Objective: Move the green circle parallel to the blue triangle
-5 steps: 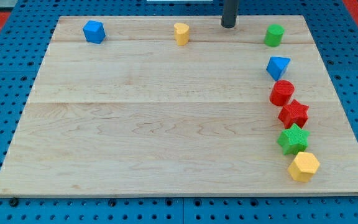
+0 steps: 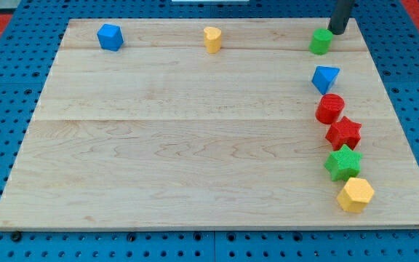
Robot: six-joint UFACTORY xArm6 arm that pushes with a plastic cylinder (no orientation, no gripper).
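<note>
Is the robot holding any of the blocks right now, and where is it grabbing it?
Nothing is held; the rod cannot grab. My tip sits at the upper right edge of the green circle, near the board's top, right beside it or just touching.

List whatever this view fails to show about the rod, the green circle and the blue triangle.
- My tip: the rod's upper part is cut off by the view's top edge.
- Contact: my tip sits at the upper right of the green circle; whether they touch cannot be told from this angle.
- Blue triangle: its far faces are hidden by its own body.
- Board: its underside is out of sight.
</note>
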